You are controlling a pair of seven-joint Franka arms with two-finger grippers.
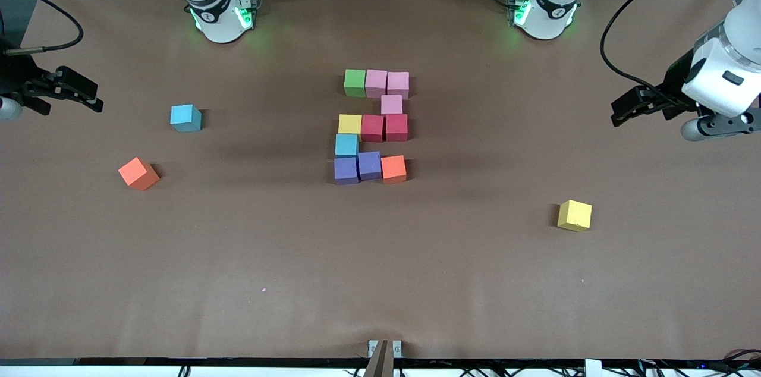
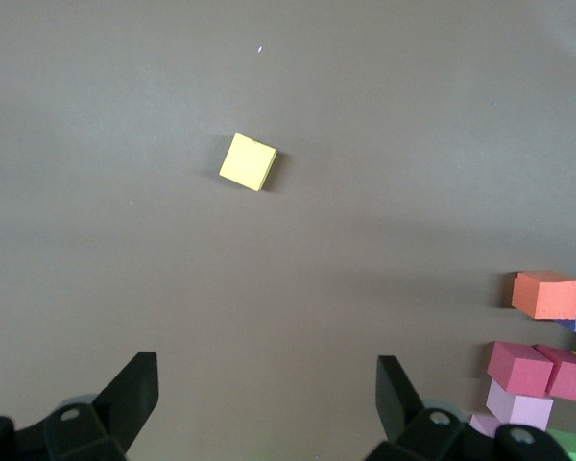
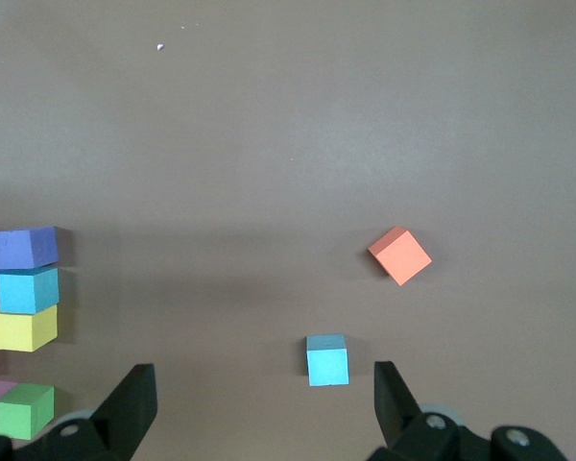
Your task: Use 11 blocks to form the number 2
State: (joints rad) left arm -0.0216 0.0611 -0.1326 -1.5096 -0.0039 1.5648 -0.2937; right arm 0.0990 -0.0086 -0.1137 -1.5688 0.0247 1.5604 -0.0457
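Number 2 — eleven blocks sitting edge to edge mid-counter, reading as complete. Left gripper and right gripper are hovering over the counter's ends — fingers apart, empty, evidently waiting clear of the digit.

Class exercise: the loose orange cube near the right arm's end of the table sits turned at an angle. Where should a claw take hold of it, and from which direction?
Take the loose orange cube across two facing side walls, coming straight down from above. It lies flat and apart from the other blocks, but is rotated, so the right claw, now open, would probably need to turn its wrist to square its fingers with those walls.
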